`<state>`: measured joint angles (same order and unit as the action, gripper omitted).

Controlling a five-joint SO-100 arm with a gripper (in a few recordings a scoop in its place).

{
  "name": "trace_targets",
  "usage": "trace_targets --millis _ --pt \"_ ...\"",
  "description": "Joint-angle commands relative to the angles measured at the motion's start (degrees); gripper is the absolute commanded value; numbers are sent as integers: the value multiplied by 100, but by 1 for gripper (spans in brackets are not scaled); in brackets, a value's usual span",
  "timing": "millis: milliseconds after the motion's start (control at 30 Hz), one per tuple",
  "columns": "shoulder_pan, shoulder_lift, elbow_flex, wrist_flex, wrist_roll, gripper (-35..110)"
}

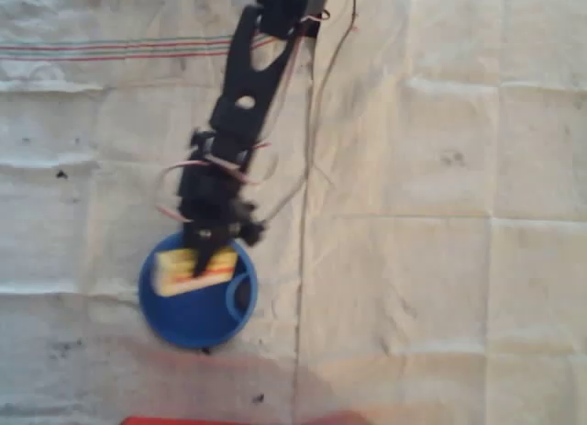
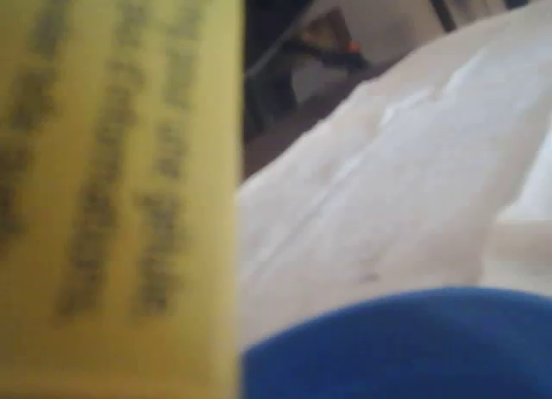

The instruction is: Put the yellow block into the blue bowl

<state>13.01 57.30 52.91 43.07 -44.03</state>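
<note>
- Surface [image 1: 440, 168]: covered in a creased pale cloth with a red-striped band along its far side as the overhead view has it. A thin cable trails down the arm's right side to the gripper. Nothing else lies near the bowl to snag on.
- Arm [image 1: 243, 104]: black, reaching down the overhead picture from the top edge, its wrist ending right at the bowl's upper rim.
- Blue bowl [image 1: 197, 319]: round and bright blue, the biggest item here, with its small loop handle [image 1: 240, 295] on the inner right side. In the wrist view its rim [image 2: 405, 347] sits low and close under the camera.
- Yellow block [image 1: 191, 269]: inside the bowl's outline, toward the upper left, long side lying across, with a reddish stripe on its lower edge. It hangs well above the bowl floor. Up close in the wrist view it is a blurred yellow face [image 2: 112, 192] with dark markings.
- Gripper [image 1: 207, 252]: the jaws stand narrow, pinched across the block's middle.
- Judgement on the step: this is the release. Best done by lowering a touch, keeping the block clear of the handle, then opening the jaws smoothly and lifting straight up so a finger does not drag the block over the rim.
</note>
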Motion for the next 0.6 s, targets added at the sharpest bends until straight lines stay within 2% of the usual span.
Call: trace_targets --millis 0,133,367,567 --pt "114 211 -396 -299 0 1" --pt "264 255 -396 -237 -9 5" --pt "316 264 -396 -246 0 31" --pt "334 650 -308 -229 0 30"
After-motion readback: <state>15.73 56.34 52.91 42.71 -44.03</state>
